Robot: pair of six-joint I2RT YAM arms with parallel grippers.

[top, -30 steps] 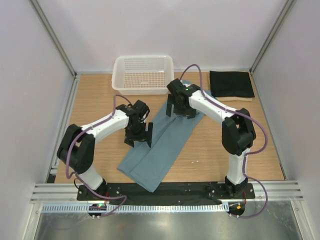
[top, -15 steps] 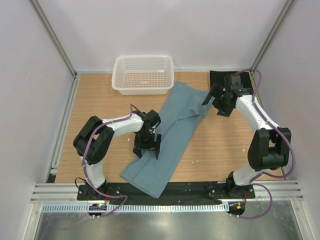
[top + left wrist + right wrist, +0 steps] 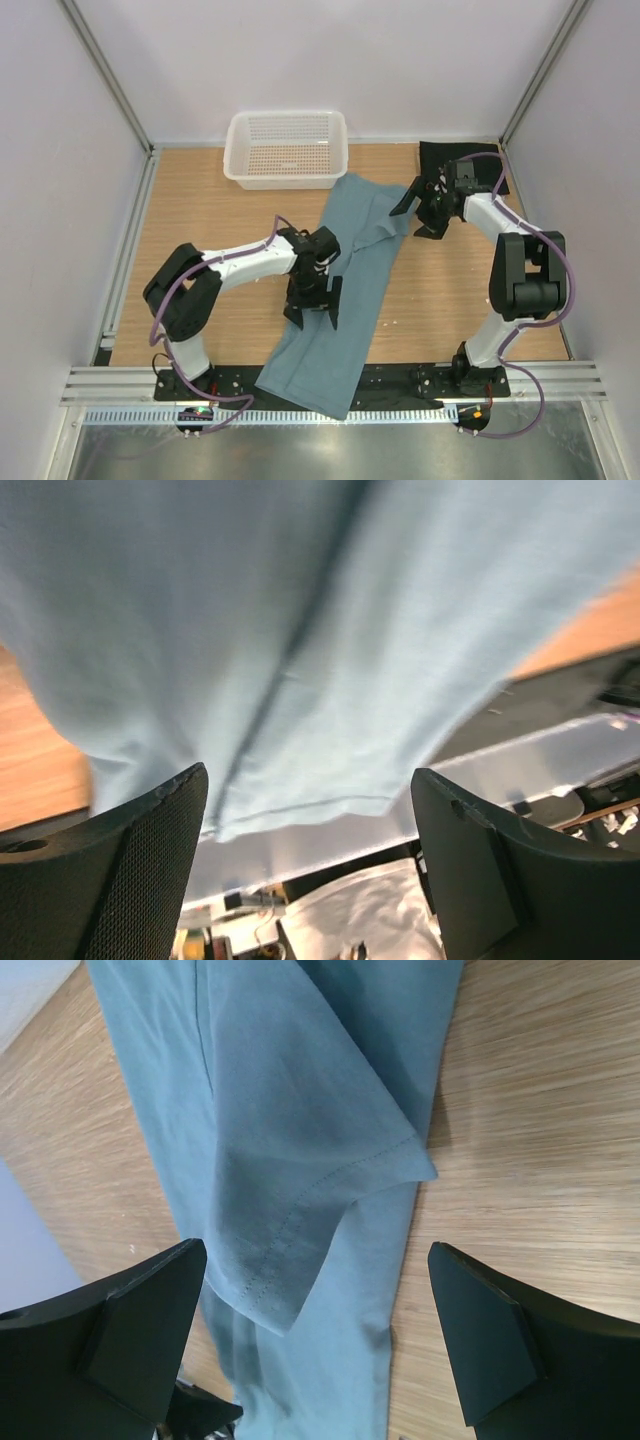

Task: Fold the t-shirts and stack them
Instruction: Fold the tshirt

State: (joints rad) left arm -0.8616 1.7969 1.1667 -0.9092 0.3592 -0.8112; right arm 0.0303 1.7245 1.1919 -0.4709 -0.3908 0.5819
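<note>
Looks approx mid-task: black tee (image 3: 433,159) folded upper right, teal tee (image 3: 355,290) only long-folded centre, unstacked; L fingers (image 3: 130,870) & R fingers (image 3: 120,1340) wide, empty.

The top external camera looked steeply down from above and behind the arm bases (image 3: 190,380), taking in the whole light wooden counter (image 3: 200,200) from near edge to far corners. The left wrist camera sat close over the long dusty teal-blue cotton t-shirt (image 3: 355,300), facing past its own black fingers (image 3: 110,880) toward the counter's near edge. The right wrist camera hung close above the same shirt's short sleeve (image 3: 300,1140) and bare wood. All three views shared that shirt.
</note>
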